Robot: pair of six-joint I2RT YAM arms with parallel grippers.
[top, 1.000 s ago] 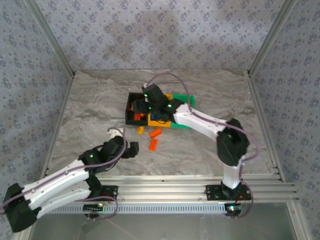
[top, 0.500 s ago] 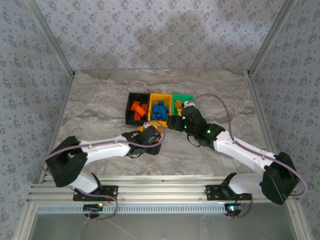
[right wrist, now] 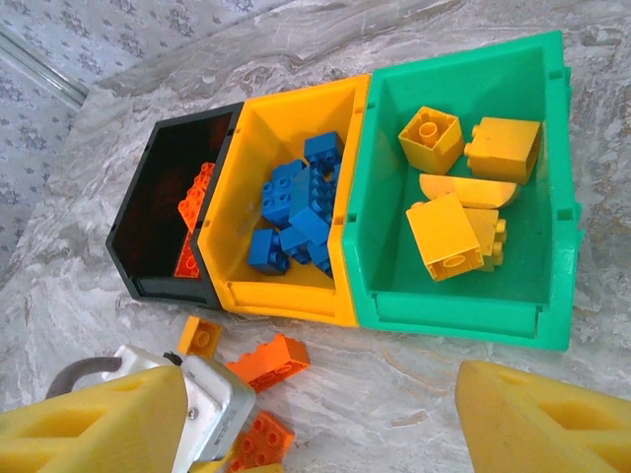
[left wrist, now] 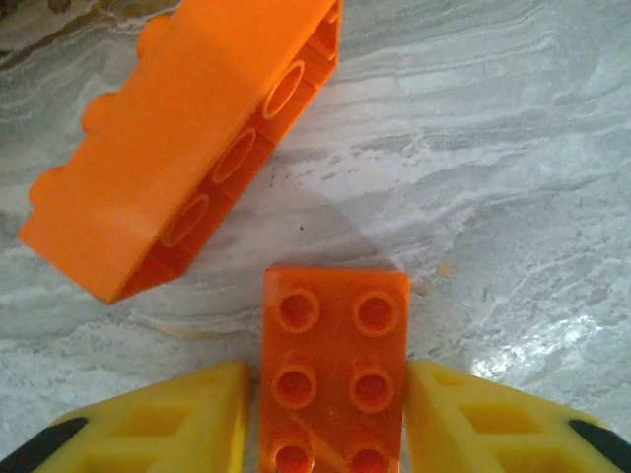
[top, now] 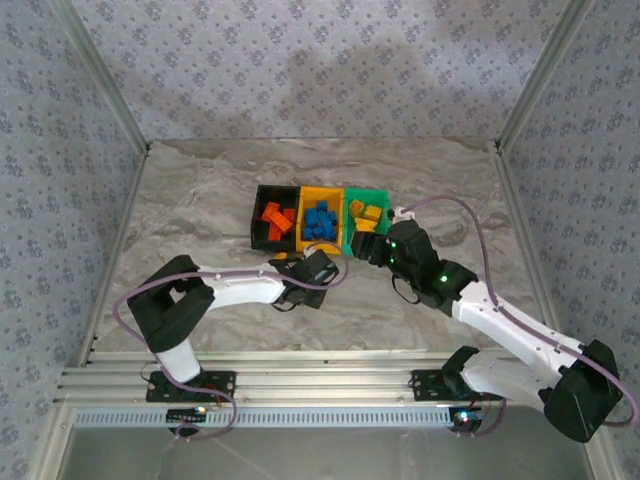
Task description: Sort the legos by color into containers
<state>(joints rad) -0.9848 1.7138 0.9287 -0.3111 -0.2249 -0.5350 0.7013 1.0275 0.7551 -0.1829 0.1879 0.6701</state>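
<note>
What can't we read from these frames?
- Left wrist: the red-orange brick runs off the bottom edge; whether the left gripper grips it is unclear.
- Right wrist: the black bin hides most of its contents behind its near wall.
- Top external: the left gripper's jaws are too small to judge.

No text, label, brand, number or sign can be read. The studs of the red-orange brick (left wrist: 333, 379) are seen close up, but no lettering can be made out on them. The walls of the three bins (right wrist: 286, 296) are seen plain.
</note>
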